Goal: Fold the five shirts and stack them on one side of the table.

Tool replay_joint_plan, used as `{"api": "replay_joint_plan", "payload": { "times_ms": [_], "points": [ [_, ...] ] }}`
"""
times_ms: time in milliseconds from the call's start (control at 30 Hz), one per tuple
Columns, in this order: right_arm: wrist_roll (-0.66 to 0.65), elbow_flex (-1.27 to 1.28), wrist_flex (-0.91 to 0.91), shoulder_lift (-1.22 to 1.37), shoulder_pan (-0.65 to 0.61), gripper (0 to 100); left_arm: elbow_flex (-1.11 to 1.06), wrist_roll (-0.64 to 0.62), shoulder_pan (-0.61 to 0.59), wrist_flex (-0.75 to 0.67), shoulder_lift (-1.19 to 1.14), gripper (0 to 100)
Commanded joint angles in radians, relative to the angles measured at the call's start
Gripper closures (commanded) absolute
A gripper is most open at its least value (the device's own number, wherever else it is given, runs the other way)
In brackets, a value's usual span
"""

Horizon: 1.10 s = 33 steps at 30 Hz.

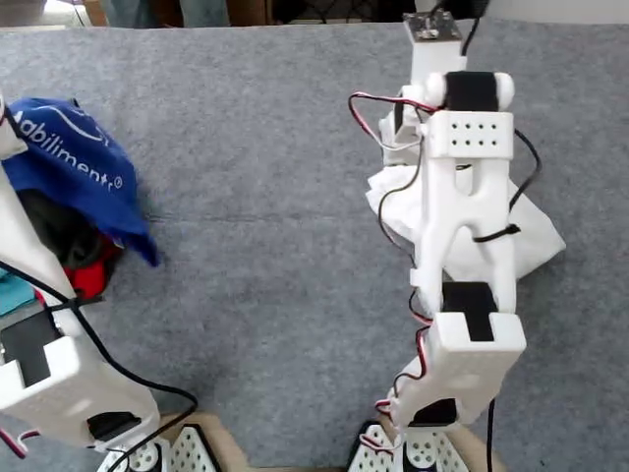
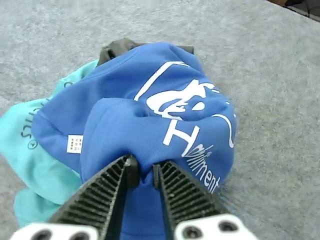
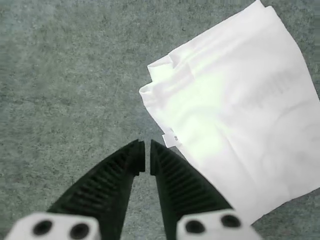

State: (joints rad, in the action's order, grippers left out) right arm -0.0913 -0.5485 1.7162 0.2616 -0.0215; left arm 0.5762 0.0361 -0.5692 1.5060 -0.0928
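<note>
Blue shirt (image 2: 125, 85) pinched in left jaws, atop teal shirt (image 2: 30, 145) | right jaws narrow, empty, beside white shirt (image 3: 235, 115)

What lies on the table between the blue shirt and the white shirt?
Only bare grey table cover. The high view shows nothing on that stretch between the blue shirt and the white shirt.

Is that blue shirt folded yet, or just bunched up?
Folded, not bunched up: the blue shirt droops in a folded packet over a teal shirt, and the left gripper pinches a bit of it.
</note>
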Motion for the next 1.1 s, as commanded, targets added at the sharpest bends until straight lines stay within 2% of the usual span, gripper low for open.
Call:
{"api": "replay_joint_plan", "payload": {
  "times_ms": [0,167,267,367,467,633,733,800,900,1067],
  "points": [
    [-0.006,-0.001,-0.012,-0.048,-0.040,96.3,-0.001,0.021,-0.031,-0.035,0.002,97],
    [-0.006,0.001,-0.008,-0.048,-0.041,96.3,-0.035,-0.041,-0.248,-0.160,-0.072,95],
    [-0.006,0.001,-0.008,-0.048,-0.041,96.3,-0.031,-0.043,-0.332,-0.227,-0.146,83],
    [-0.006,0.001,-0.014,-0.044,-0.041,96.3,0.015,-0.043,-0.380,-0.224,-0.187,74],
    [-0.006,0.001,-0.014,-0.012,-0.041,96.3,0.067,-0.035,-0.420,-0.187,-0.190,72],
    [-0.008,-0.008,-0.014,0.054,-0.051,96.3,0.248,-0.012,-0.341,0.063,-0.189,72],
    [-0.008,-0.008,-0.014,0.079,-0.075,96.3,0.306,-0.017,-0.234,0.117,-0.192,72],
    [-0.008,-0.008,-0.014,0.085,-0.087,96.3,0.288,-0.063,-0.182,0.058,-0.203,72],
    [-0.008,-0.008,-0.014,0.082,-0.094,96.3,0.213,-0.112,-0.168,-0.100,-0.256,73],
    [-0.008,-0.008,-0.014,0.081,-0.091,96.3,0.148,-0.080,-0.180,-0.219,-0.379,82]
  ]
}}
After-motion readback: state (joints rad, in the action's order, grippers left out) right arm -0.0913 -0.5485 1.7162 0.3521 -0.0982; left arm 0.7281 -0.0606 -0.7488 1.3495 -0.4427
